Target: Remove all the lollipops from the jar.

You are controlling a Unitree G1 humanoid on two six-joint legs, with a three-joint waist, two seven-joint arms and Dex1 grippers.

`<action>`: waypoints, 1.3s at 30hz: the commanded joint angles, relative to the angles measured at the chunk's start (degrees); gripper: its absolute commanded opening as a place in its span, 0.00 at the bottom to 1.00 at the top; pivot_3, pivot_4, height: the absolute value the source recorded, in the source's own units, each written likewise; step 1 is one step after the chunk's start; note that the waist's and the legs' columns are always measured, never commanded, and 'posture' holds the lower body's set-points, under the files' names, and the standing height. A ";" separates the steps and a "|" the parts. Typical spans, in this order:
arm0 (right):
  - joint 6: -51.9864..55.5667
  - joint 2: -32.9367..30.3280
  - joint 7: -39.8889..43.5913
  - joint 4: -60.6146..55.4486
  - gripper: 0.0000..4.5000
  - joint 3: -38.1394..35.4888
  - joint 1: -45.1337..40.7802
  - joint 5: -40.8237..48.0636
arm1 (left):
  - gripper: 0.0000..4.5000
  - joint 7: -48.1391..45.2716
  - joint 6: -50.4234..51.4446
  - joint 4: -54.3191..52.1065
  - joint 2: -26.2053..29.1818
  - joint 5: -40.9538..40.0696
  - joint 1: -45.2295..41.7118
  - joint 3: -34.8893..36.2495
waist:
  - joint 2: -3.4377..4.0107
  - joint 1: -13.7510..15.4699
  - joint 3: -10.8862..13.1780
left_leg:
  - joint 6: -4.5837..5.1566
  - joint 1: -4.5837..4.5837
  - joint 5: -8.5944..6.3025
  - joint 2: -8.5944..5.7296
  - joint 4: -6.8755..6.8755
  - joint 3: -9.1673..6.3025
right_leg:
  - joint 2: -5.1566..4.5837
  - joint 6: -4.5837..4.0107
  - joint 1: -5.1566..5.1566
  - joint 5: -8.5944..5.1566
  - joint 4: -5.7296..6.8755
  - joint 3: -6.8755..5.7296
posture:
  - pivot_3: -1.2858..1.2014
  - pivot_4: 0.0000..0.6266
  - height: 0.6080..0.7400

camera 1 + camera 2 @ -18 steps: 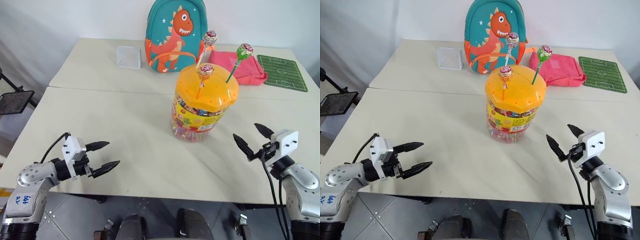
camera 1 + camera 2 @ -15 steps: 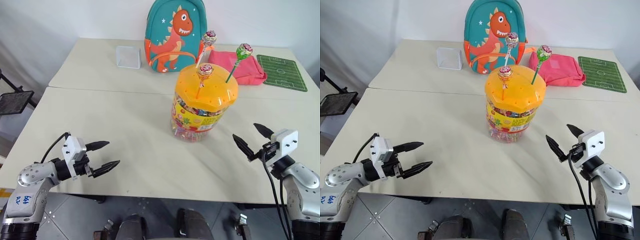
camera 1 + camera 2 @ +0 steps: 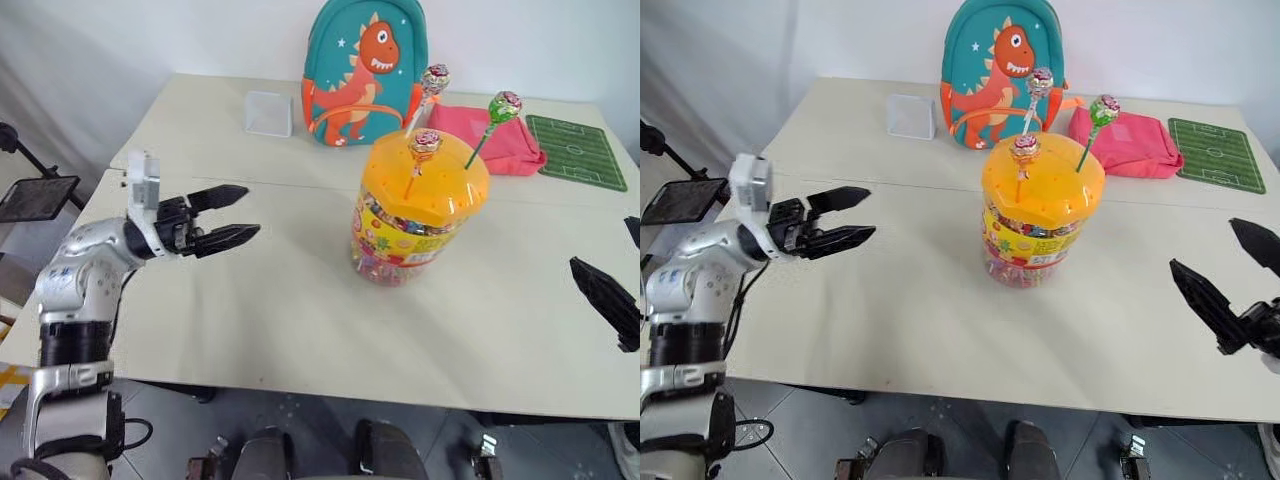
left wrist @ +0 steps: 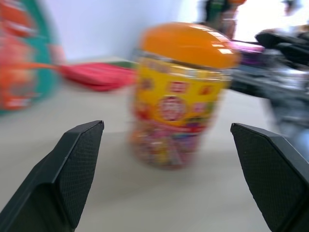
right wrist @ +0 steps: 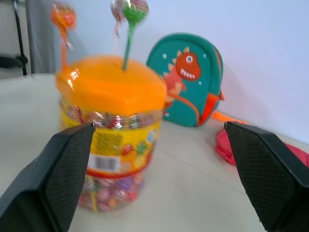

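**Both hands wide open, all three lollipops in the lid**

Your jar [image 3: 421, 215] stands upright on the near desk [image 3: 280, 320], a little right of centre, with its orange domed lid on top. Three lollipops stick up from the lid's holes: one pink-swirl head on an orange stick [image 3: 424, 143] at the front of the dome, one pink-swirl head on a white stick [image 3: 434, 79] toward the back, and one green-pink head on a green stick [image 3: 504, 103] leaning out on the right side. None of them is touched by either hand.

Your left hand [image 3: 232, 215] hovers above the desk well to the left of the jar, fingers pointing right toward it and spread fully apart, with nothing between them. In the left wrist view the jar [image 4: 179, 94] sits framed between the two black fingers, apart from both.

Your right hand [image 3: 1230, 280] is at the right edge of the desk, well apart from the jar, its fingers also spread wide and holding nothing. In the right wrist view the jar [image 5: 112, 128] stands between the fingers with the green stick rising from the lid.

Behind the jar, on the far desk, you have a dinosaur backpack [image 3: 364, 70], a pink pouch [image 3: 490, 135] to its right, a green football-pitch mat [image 3: 582, 152] further right, and a small clear box [image 3: 269, 113] to the backpack's left.
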 commanded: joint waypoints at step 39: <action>-6.71 8.10 -0.94 -13.40 1.00 -0.33 11.19 1.84 | 0.01 -2.40 -11.10 11.95 -28.01 11.67 -25.96 -12.72 | -0.09 0.38 0.05 | 0.08 -0.13 -0.03 -0.08 0.15 -0.14 | 0.04 0.03 0.04 0.02 -0.21 0.12 | 0.52 0.24 1.00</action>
